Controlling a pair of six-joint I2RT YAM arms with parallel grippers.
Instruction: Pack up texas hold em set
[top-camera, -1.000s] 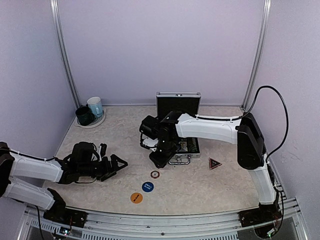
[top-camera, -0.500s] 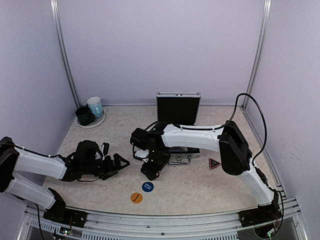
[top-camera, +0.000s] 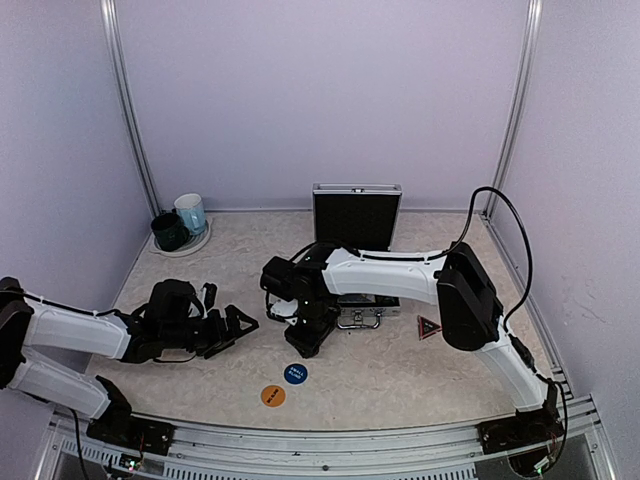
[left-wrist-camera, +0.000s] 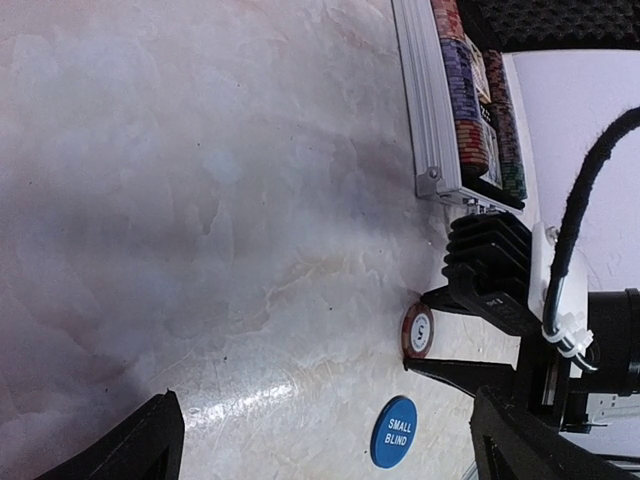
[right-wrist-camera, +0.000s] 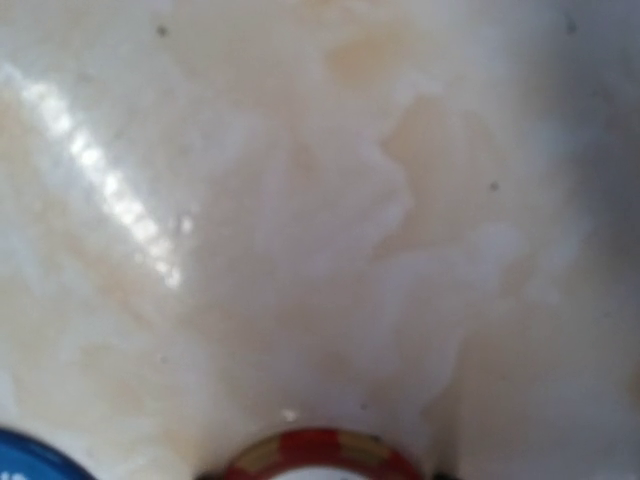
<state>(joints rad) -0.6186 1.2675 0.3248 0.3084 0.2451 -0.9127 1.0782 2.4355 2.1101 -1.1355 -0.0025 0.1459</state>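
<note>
Reaching across the open silver case (top-camera: 357, 218), the right arm hides most of its tray from above. The case sits mid-desk (top-camera: 400, 385) towards the far edge, long axis running side to side, lid upright. The right gripper (top-camera: 304, 347) straddles a red-and-cream chip (left-wrist-camera: 417, 332) lying flat before the case; whether it pinches, I cannot tell. The blue button (top-camera: 295, 373) and orange button (top-camera: 272, 396) lie nearer. The left gripper (top-camera: 240, 328) is spread wide. Two mugs (top-camera: 180, 225) stand far left.

There is one silver case (top-camera: 357, 215). Two mugs: dark green mug (top-camera: 168, 231), light blue mug (top-camera: 190, 212). Two round buttons: blue button (top-camera: 295, 373), orange button (top-camera: 272, 396). One triangular marker (top-camera: 430, 327), one loose poker chip (left-wrist-camera: 418, 331).
</note>
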